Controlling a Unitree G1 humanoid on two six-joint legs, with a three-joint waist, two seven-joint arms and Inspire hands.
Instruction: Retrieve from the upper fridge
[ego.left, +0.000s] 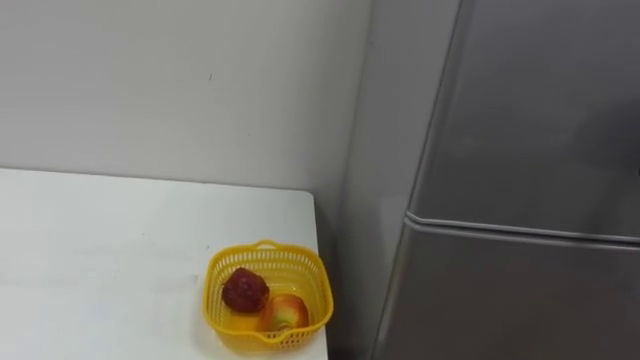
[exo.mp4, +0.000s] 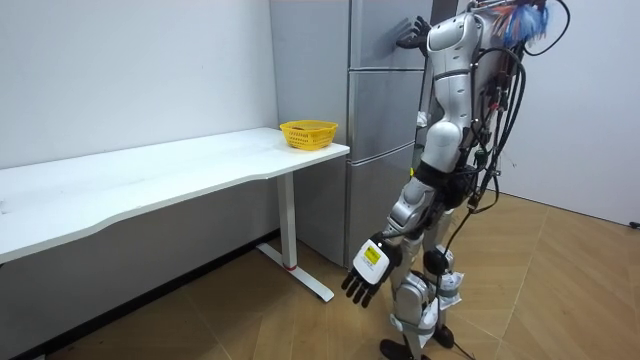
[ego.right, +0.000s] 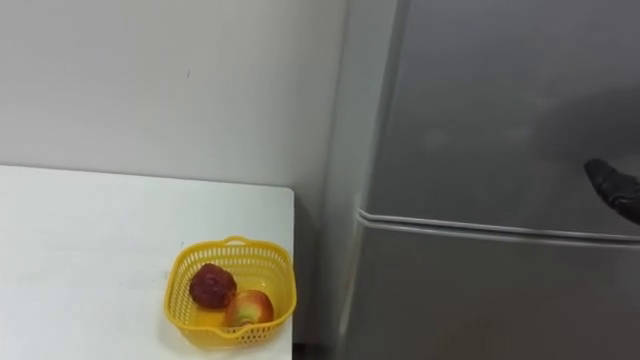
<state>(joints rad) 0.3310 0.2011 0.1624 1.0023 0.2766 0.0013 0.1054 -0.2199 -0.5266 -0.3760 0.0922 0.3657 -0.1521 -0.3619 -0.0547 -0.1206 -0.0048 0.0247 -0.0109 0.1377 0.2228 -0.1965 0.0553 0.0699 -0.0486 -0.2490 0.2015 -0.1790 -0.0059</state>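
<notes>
- Nearest you, the yellow basket (ego.left: 290, 262) sits at the worktop's (ego.left: 100, 260) corner beside the fridge (ego.left: 500, 290). It holds a dark red fruit (ego.left: 244, 290) and an apple (ego.left: 286, 312).
- The fridge's upper door (ego.right: 500, 100) is closed.
- Your right hand (ego.right: 614, 188) is raised at that door; the hand is fully open.
- Your left hand (exo.mp4: 364, 272) hangs low at your side, fingers straight, empty.

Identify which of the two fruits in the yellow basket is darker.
The dark red fruit at the left of the yellow basket; the other fruit, to its right, is paler, yellow with a red blush.
</notes>
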